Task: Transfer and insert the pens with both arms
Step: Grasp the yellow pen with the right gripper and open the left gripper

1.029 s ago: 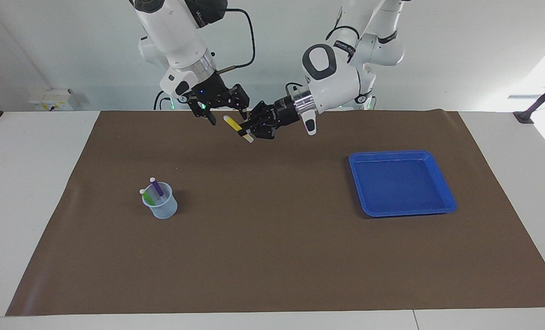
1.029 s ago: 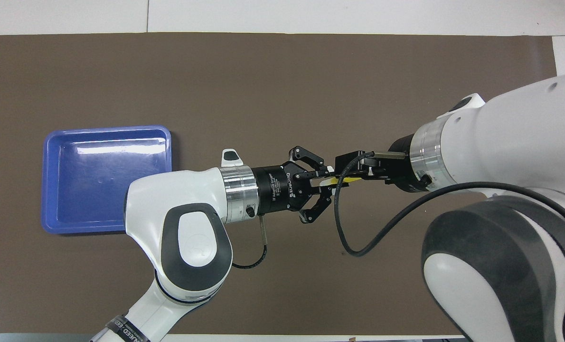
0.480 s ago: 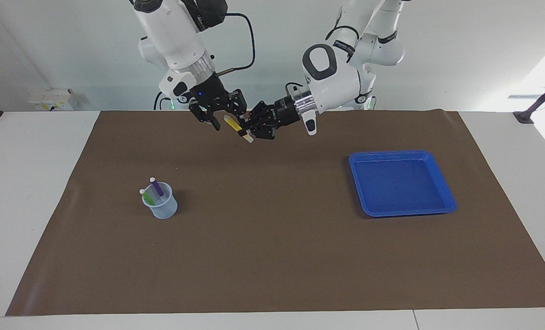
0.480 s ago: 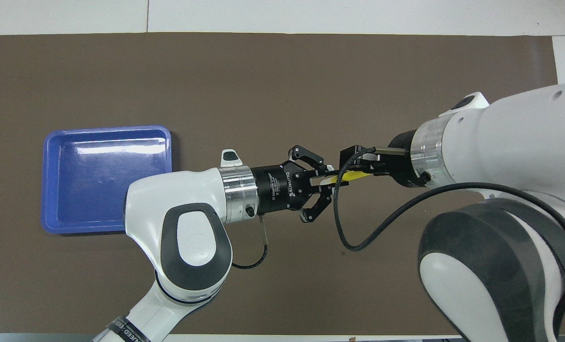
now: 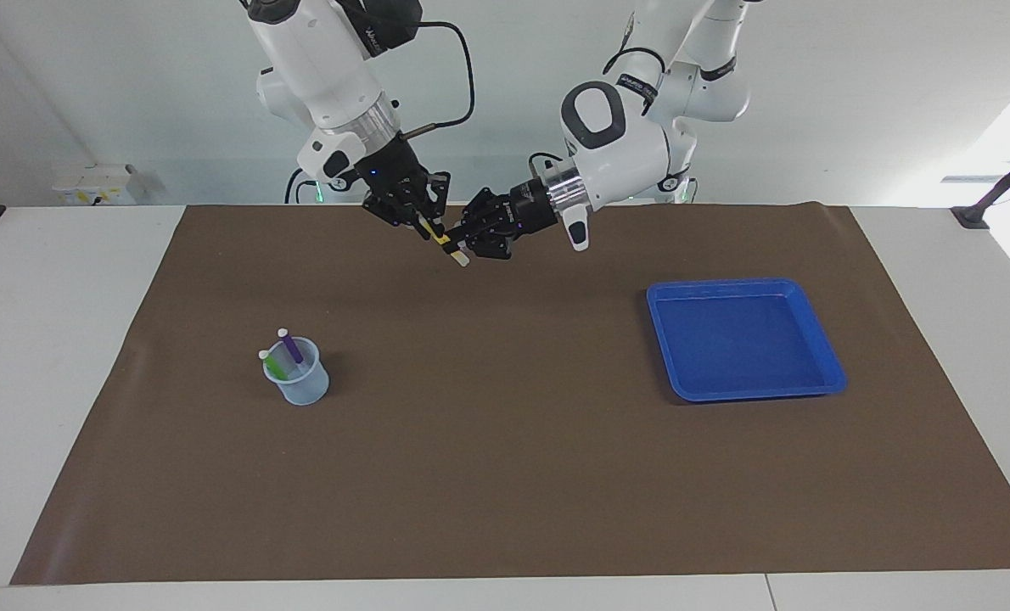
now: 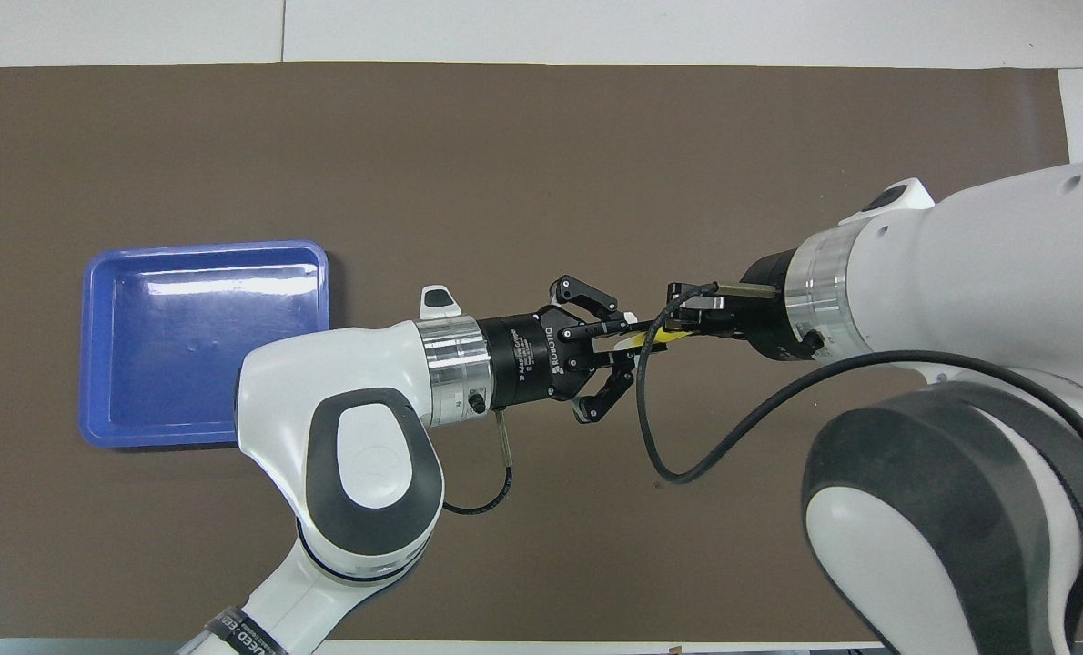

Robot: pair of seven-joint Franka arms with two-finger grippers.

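Left tool (image 5: 464, 240): I keep it clamped on the yellow pen (image 5: 447, 245), mid-air, for handover.
Right tool (image 5: 420, 222): closed on the pen's other end.

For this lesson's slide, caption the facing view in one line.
Both end effectors, left and right, grip the yellow pen above the brown mat.

Brown mat (image 5: 505, 475) over white table (image 5: 55, 339), blue tray (image 5: 823, 348) w/ nothing in it, pale cup (image 5: 305, 389) on mat
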